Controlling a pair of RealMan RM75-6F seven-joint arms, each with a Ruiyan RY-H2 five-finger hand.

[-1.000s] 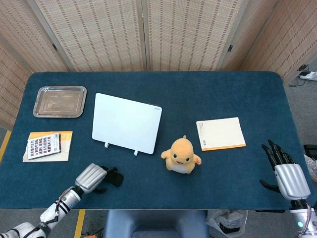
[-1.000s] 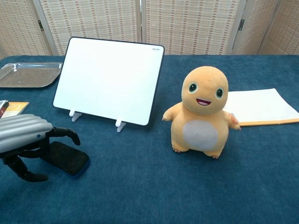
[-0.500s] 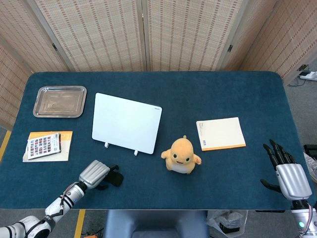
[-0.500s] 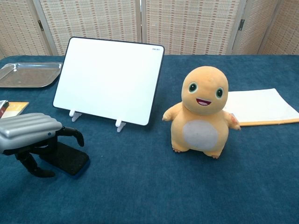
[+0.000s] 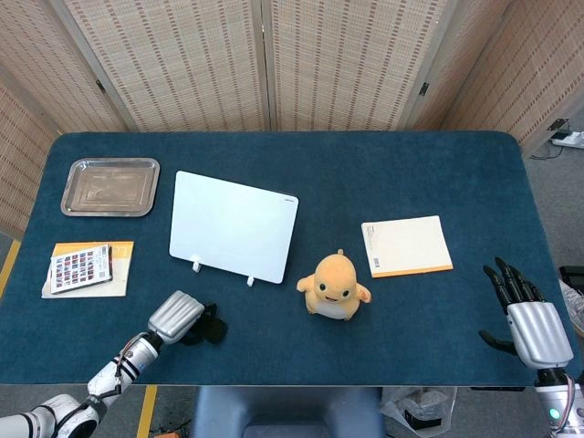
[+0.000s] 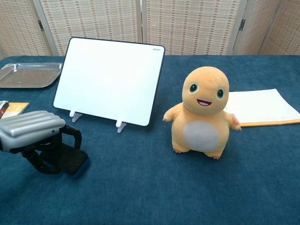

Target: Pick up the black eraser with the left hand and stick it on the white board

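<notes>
The black eraser (image 5: 213, 328) (image 6: 73, 160) lies flat on the blue table near its front left edge. My left hand (image 5: 177, 317) (image 6: 32, 131) sits over it, fingers curled down around its near end and thumb along its front side, gripping it. The white board (image 5: 233, 225) (image 6: 110, 79) stands tilted on small feet just behind, a short way off. My right hand (image 5: 529, 325) hovers at the table's front right corner, fingers spread and empty; the chest view does not show it.
An orange plush toy (image 5: 335, 285) (image 6: 204, 112) stands right of the board. A notebook (image 5: 406, 245) (image 6: 262, 107) lies beyond it. A metal tray (image 5: 110, 187) (image 6: 28, 75) and a colourful booklet (image 5: 87, 268) are at the left.
My left hand has slid right over the eraser and its fingers have curled shut around it. The right hand has barely moved.
</notes>
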